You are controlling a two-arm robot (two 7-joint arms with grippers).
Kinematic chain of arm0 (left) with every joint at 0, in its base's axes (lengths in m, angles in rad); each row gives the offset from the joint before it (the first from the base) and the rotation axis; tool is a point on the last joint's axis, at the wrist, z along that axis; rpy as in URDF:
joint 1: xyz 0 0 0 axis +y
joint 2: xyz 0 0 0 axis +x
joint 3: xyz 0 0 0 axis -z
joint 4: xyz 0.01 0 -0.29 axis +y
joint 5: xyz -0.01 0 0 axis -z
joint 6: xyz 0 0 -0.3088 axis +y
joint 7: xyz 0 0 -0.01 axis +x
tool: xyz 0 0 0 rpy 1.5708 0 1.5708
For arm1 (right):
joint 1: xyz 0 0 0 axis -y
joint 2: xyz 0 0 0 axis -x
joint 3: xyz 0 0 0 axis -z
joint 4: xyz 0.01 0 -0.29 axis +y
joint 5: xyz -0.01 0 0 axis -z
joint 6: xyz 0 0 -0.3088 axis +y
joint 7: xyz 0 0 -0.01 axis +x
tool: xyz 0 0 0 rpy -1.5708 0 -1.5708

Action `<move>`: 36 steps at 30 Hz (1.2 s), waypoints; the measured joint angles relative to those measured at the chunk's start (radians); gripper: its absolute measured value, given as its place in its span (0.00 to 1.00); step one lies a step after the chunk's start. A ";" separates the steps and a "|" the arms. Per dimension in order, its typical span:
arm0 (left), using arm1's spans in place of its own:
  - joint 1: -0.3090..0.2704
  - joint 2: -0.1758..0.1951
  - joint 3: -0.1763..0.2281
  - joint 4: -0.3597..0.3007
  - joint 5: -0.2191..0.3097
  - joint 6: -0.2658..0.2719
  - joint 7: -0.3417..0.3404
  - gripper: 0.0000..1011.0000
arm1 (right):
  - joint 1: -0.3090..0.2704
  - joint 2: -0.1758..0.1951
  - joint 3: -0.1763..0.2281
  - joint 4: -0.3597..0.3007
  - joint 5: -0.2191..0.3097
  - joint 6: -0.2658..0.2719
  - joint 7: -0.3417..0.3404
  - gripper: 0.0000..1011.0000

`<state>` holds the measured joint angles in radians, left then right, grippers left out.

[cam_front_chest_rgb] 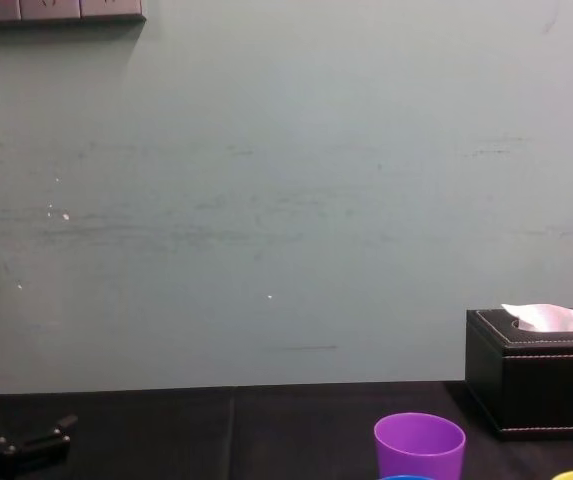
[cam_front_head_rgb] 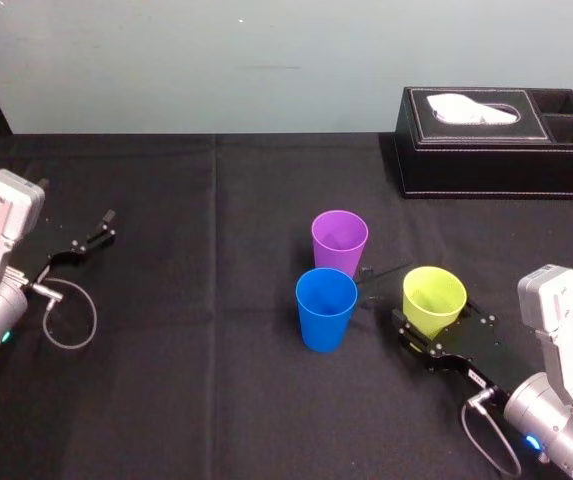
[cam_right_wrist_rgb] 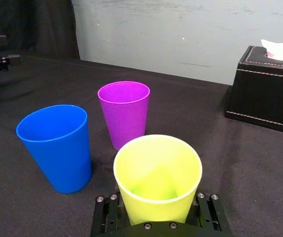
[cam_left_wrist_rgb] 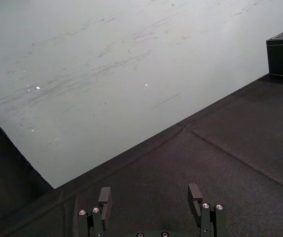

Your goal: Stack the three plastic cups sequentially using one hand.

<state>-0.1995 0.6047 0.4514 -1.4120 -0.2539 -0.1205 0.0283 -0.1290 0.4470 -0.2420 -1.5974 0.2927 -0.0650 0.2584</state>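
yellow-green cup (cam_front_head_rgb: 434,300): clamped between the fingers of the right gripper (cam_front_head_rgb: 431,322), upright, mouth up, at about 4 o'clock on the black table (cam_front_head_rgb: 216,400). blue cup (cam_front_head_rgb: 326,308) at 9 o'clock of it, near, upright, untouched. purple cup (cam_front_head_rgb: 339,243) at 12 o'clock of the blue one, just beside it, rims apart. black tissue box (cam_front_head_rgb: 496,140) out at 1 o'clock, well apart. left gripper (cam_front_head_rgb: 91,238) at far 9 o'clock, idle, fingers spread, holding nothing.
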 joint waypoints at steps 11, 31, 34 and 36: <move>0.000 0.000 0.000 0.000 0.000 0.000 0.000 1.00 | 0.000 0.001 0.000 -0.001 0.001 0.000 0.000 0.70; 0.000 0.000 0.000 0.000 0.000 0.000 0.000 1.00 | 0.063 -0.010 0.036 -0.081 0.012 0.105 0.075 0.70; 0.000 0.000 0.000 0.000 0.000 0.000 0.000 1.00 | 0.083 -0.008 0.031 -0.084 0.018 0.128 0.087 0.70; 0.000 0.000 0.000 0.000 0.000 0.000 0.000 1.00 | 0.103 -0.006 0.025 -0.086 0.026 0.148 0.096 0.70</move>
<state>-0.1996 0.6047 0.4514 -1.4120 -0.2539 -0.1205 0.0283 -0.0264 0.4406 -0.2166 -1.6829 0.3183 0.0827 0.3542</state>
